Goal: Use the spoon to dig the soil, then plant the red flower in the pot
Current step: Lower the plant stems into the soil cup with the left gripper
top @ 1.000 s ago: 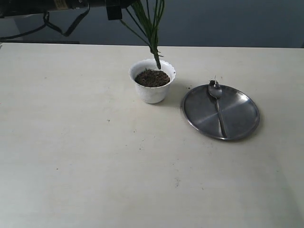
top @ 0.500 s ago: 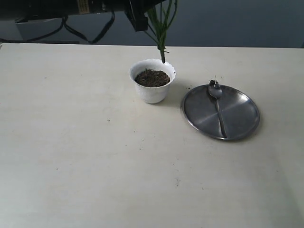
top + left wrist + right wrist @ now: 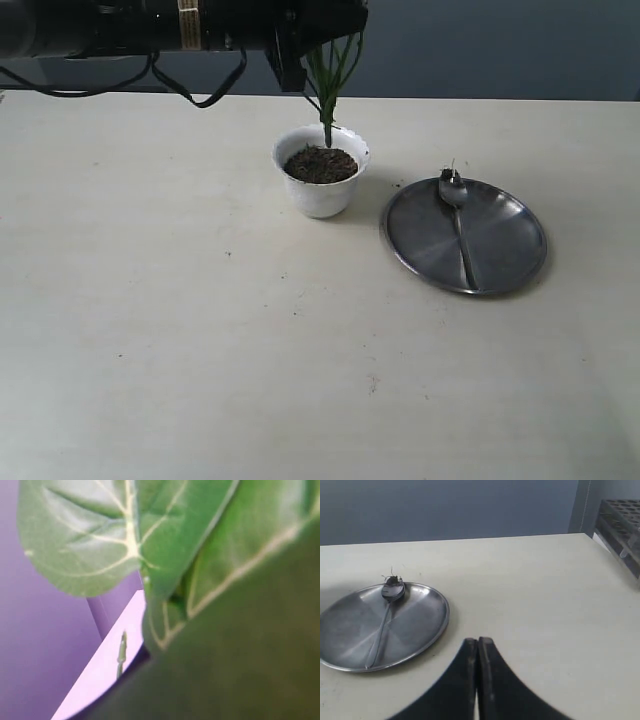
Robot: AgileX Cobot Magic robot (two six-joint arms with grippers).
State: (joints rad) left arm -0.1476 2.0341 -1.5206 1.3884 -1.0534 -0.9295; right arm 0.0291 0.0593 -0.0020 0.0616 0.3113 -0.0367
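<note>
We judge the digging done: the spoon lies on the steel plate, at four o'clock from the pot, with a crumb of earth on its bowl. Planting is the step in hand. Our left claw is closed on the red flower, of which only green stems and leaves show. The stem foot meets the soil at the pot's twelve o'clock rim. Next we should press the stems straight down, nearer the middle, before letting go. Our right claw is shut and empty above the worktop.
</note>
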